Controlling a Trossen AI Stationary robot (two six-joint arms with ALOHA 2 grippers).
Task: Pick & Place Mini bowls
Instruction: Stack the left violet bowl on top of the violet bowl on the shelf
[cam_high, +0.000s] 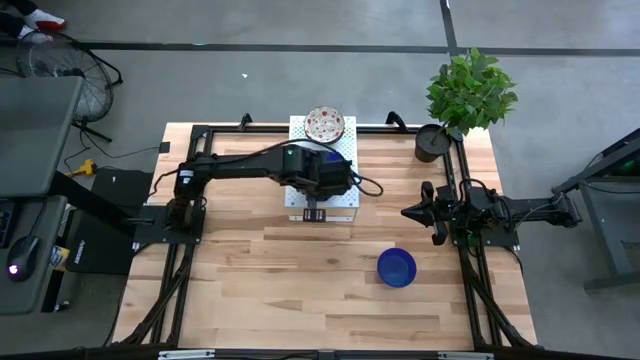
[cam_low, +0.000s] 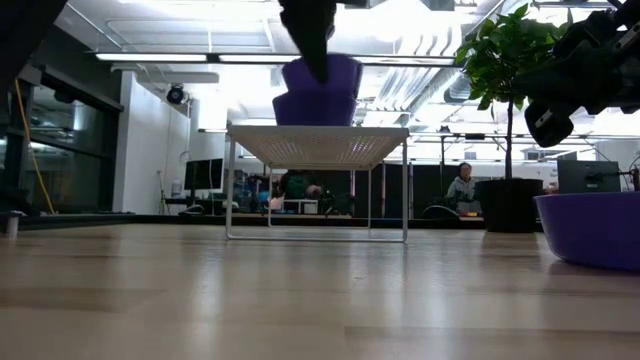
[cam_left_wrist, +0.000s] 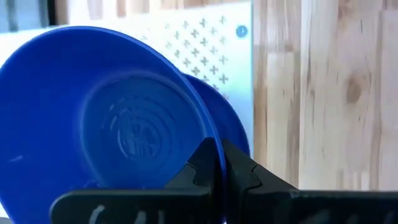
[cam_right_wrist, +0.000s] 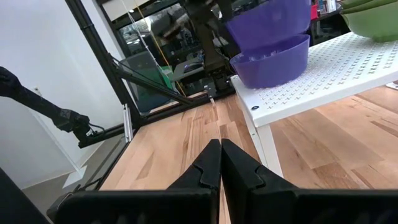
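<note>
A white perforated rack (cam_high: 345, 150) stands at the table's far middle. On it sits a blue mini bowl (cam_right_wrist: 273, 62). A second blue mini bowl (cam_left_wrist: 93, 118) is tilted right over the first, with my left gripper (cam_left_wrist: 212, 149) shut on it. I cannot tell whether the two bowls touch. A speckled mini bowl (cam_high: 325, 124) rests on the rack's far edge. A third blue mini bowl (cam_high: 396, 268) stands on the wood at the near right. My right gripper (cam_right_wrist: 220, 146) is shut on nothing at the table's right side. My left gripper pinches the upper blue bowl's rim (cam_left_wrist: 219, 163), one finger inside the bowl and one outside. The fingers come down steeply from above. The bowl hangs tilted above the lower bowl (cam_left_wrist: 227, 121) on the rack.
A dark plant pot (cam_high: 432, 143) with a leafy plant stands at the table's far right corner. Black frame rails run along the table's left, right and far edges. Bare wood lies between the rack and the near edge.
</note>
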